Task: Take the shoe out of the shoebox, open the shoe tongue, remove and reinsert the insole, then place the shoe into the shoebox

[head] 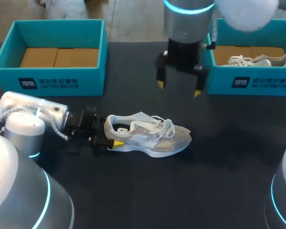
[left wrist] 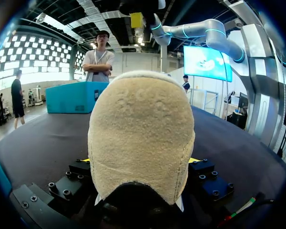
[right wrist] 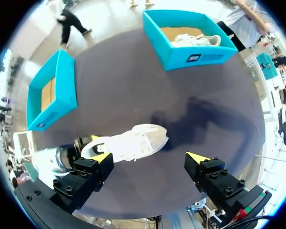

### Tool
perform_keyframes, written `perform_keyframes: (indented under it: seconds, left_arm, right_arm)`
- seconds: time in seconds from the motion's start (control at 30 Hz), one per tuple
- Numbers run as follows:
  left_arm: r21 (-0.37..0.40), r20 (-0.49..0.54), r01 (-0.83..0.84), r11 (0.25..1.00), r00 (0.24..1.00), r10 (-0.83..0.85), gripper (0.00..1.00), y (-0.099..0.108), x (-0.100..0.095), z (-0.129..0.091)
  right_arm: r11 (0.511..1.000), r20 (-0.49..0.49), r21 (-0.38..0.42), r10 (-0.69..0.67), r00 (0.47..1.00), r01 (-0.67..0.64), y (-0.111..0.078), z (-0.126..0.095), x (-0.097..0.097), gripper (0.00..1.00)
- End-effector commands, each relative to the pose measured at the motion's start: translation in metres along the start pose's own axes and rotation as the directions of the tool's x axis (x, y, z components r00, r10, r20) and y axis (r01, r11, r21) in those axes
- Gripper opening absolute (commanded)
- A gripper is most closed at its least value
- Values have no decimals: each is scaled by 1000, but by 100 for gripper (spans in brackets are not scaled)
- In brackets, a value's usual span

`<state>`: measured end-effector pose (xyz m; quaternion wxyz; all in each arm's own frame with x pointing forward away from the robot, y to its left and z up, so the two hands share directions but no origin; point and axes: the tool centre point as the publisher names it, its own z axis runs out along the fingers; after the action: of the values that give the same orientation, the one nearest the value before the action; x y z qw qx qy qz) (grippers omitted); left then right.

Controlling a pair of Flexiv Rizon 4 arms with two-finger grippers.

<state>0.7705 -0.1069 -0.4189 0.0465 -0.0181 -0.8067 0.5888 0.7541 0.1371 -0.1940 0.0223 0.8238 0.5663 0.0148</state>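
Observation:
A grey and white shoe (head: 150, 135) lies on its sole mid-table, toe to the right and laces loose. My left gripper (head: 111, 135) straddles its heel, one yellow fingertip (head: 117, 143) showing on the near side. In the left wrist view the tan heel (left wrist: 140, 138) fills the space between the fingers of that gripper (left wrist: 139, 160), both pressing its sides. My right gripper (head: 178, 89) hangs open above the table, behind the shoe. In the right wrist view the shoe (right wrist: 128, 143) lies far below the open right gripper (right wrist: 148, 157), which holds nothing.
A teal shoebox (head: 57, 81) with only cardboard inside stands at the back left. A second teal box (head: 252, 81) at the back right holds another grey shoe (head: 257, 60). Dark tabletop stretches in front of and to the right of the shoe.

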Motion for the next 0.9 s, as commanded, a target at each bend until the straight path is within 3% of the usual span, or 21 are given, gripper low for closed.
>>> perform_keyframes:
  seconds: [0.03, 0.13, 0.3, 0.4, 0.9]
  left_arm:
    - [-3, 0, 0, 1000, 1000, 0, 0, 2, 0, 2]
    - [-3, 0, 0, 1000, 1000, 0, 0, 2, 0, 2]
    - [-3, 0, 0, 1000, 1000, 0, 0, 2, 0, 2]
    - [-3, 0, 0, 1000, 1000, 0, 0, 2, 0, 2]
    - [-3, 0, 0, 1000, 1000, 0, 0, 2, 0, 2]
  right_arm:
    - [989, 62, -46, 146, 987, -143, -35, 22, 61, 100]
    - [988, 92, -61, 150, 984, -144, -44, 33, 78, 100]
    - [994, 63, -100, 42, 997, -36, -56, 43, 104, 100]
    - [995, 29, -34, -93, 995, 94, -62, 56, 120, 100]
    - [995, 29, -34, -93, 995, 94, -62, 56, 120, 100]
